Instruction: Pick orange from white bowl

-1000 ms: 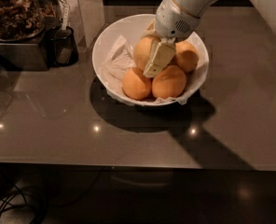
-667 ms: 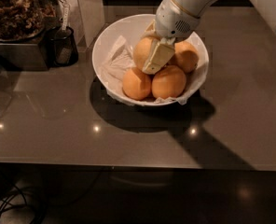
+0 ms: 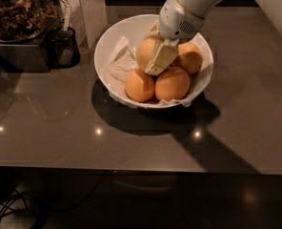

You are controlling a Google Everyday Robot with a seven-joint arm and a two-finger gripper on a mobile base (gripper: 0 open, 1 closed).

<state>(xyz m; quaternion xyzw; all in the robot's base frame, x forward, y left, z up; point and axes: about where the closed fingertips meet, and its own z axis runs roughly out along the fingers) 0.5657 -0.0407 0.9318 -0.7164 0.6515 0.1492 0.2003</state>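
Note:
The white bowl (image 3: 103, 44) stands on the dark tabletop, lined with crumpled white paper (image 3: 116, 63). The orange (image 3: 145, 51), pale and the largest fruit, lies at the back of the bowl. Three smaller, deeper-orange fruits (image 3: 172, 83) lie in front of it and to its right. My gripper (image 3: 153, 56) reaches down into the bowl from the upper right. It is shut on the orange, with one cream finger (image 3: 161, 57) lying across the orange's right front. The other finger is hidden behind the orange. The orange still rests among the other fruits.
A dark cup with a utensil (image 3: 65, 46) stands just left of the bowl. A container of brown material (image 3: 15, 11) sits at the far left. The table's front edge (image 3: 131, 168) runs across the lower frame, with cables (image 3: 12, 209) below at the left.
Almost nothing has changed. The gripper stays at the orange in the bowl, and the fruits have not shifted.

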